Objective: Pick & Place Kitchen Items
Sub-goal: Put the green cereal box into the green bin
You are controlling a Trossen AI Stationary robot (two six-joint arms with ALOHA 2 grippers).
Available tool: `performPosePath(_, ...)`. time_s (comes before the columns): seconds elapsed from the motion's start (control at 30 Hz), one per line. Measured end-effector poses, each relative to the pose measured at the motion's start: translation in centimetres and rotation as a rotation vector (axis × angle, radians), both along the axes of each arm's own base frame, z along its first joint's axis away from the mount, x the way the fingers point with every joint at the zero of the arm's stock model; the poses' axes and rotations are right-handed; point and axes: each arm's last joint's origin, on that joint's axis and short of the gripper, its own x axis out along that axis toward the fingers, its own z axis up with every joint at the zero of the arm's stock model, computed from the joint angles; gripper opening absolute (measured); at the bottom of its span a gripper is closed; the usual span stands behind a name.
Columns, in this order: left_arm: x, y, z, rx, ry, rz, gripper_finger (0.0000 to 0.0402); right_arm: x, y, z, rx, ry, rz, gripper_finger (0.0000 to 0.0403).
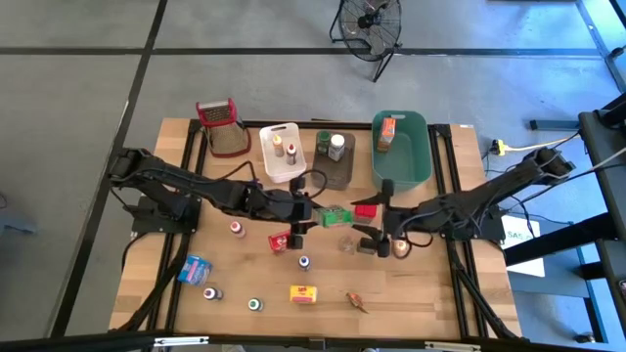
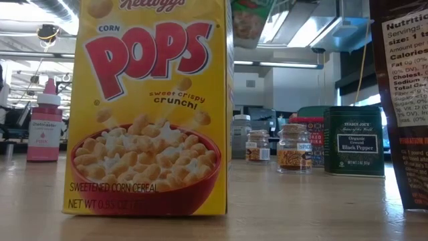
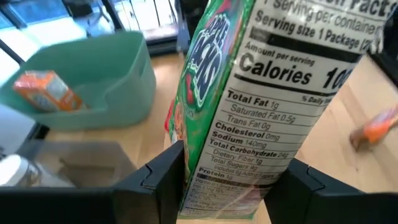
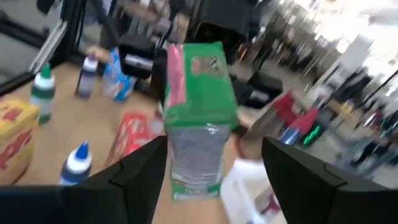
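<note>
A green cereal box (image 1: 337, 216) is off the table at mid-table, between my two grippers. My left gripper (image 1: 315, 215) reaches in from the table's left and is shut on it; in the left wrist view the box (image 3: 249, 93) shows its nutrition panel. My right gripper (image 1: 364, 223) faces it from the table's right and is open. In the right wrist view its fingers (image 4: 140, 171) stand on either side of the box's free end (image 4: 194, 168) with gaps showing. Neither gripper appears in the low view. My left gripper pinches the green cereal box between its two fingers (image 3: 158, 174) at the end nearest the wrist (image 3: 211, 180). It comes in roughly level from the table's left. The box sticks out past the fingers toward the right gripper and looks lifted clear of the table.
A green tub (image 1: 416, 161) holds an orange box (image 1: 387, 134); white tub (image 1: 282, 154), brown tub (image 1: 335, 168) and grater (image 1: 222, 125) line the far edge. Near side: red box (image 1: 281, 241), yellow box (image 1: 304, 292), blue packet (image 1: 196, 268), several small bottles, a jar (image 1: 399, 247).
</note>
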Motion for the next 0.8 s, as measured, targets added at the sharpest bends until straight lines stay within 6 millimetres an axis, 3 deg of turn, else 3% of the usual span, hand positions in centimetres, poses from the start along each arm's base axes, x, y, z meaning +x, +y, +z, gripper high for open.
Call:
performPosePath(0.13,-0.3,0.0,-0.1,-0.002,0.074,-0.012,0.0173,0.2,0.1,1.5,0.052,0.112,-0.023,0.0263)
performPosePath(0.33,-0.7,0.1,-0.4,0.013,0.133,-0.003,0.0173,0.2,0.0,3.6,0.148,0.107,-0.045,0.0263)
performPosePath(0.57,-0.8,0.2,-0.6,0.013,0.157,0.003,0.0173,1.2,-0.7,3.7,0.216,0.174,-0.101,0.0268)
performPosePath(0.8,-0.8,0.1,-0.6,0.009,0.155,0.006,0.0173,2.8,-0.7,3.0,0.217,0.226,-0.069,0.0310)
